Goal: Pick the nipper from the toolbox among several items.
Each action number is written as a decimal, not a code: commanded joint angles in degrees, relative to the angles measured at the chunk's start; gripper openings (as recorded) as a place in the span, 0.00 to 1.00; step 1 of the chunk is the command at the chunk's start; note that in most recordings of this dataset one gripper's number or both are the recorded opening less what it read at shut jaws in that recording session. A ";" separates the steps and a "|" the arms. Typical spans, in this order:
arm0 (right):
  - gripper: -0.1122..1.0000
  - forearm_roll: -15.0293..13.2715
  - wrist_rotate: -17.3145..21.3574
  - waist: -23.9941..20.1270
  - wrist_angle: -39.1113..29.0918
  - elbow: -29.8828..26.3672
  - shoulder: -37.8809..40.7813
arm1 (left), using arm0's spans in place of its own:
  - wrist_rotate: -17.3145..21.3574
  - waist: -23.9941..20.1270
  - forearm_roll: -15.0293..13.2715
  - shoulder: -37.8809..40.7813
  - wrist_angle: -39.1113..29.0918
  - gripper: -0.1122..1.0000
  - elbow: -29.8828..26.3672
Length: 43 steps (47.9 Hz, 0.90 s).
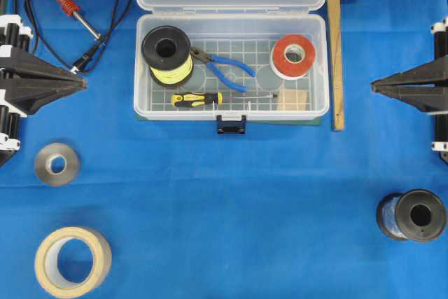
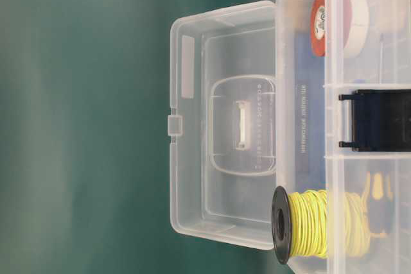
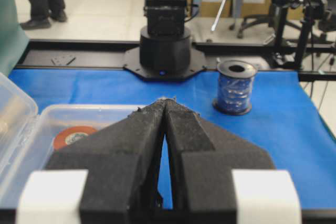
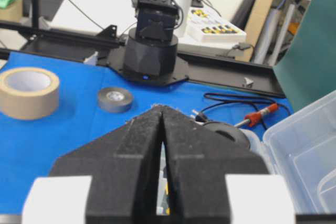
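Note:
The blue-handled nipper (image 1: 222, 66) lies in the middle of the open clear toolbox (image 1: 140, 75), between a yellow wire spool (image 1: 166, 55) and a red-and-white tape roll (image 1: 292, 55). A yellow-black screwdriver (image 1: 199, 99) and a tan wood block (image 1: 292, 99) lie along the front wall. My left gripper (image 1: 84, 85) rests shut at the left edge, far from the box. My right gripper (image 1: 373, 86) rests shut at the right edge. Both wrist views show the tips (image 3: 166, 101) (image 4: 160, 108) pressed together with nothing held. The nipper is hidden in both wrist views.
A red-handled soldering iron (image 1: 64, 3) with black cord lies at the back left. A grey tape roll (image 1: 57, 164) and a tan tape roll (image 1: 72, 261) sit front left. A blue wire spool (image 1: 411, 216) lies front right. A wooden mallet (image 1: 338, 47) lies right of the box.

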<state>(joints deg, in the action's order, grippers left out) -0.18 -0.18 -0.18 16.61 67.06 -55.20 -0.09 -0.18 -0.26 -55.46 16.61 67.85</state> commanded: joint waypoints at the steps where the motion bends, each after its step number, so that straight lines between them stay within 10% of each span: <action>1: 0.10 0.00 0.26 0.18 0.09 -1.32 0.53 | 0.26 0.35 -1.67 0.79 -0.53 0.10 -0.70; 30: 0.11 0.44 1.85 15.12 -32.08 -27.33 28.48 | 0.26 0.26 -1.67 0.97 -0.88 0.10 -0.70; 43: 0.74 -0.79 -0.09 16.17 -44.56 -41.40 45.53 | 0.26 0.35 -1.67 0.97 -0.88 0.10 -0.62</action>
<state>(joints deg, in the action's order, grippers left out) -0.70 0.18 15.91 -25.40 30.41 -12.57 0.26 0.09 -1.85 -54.93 15.38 67.85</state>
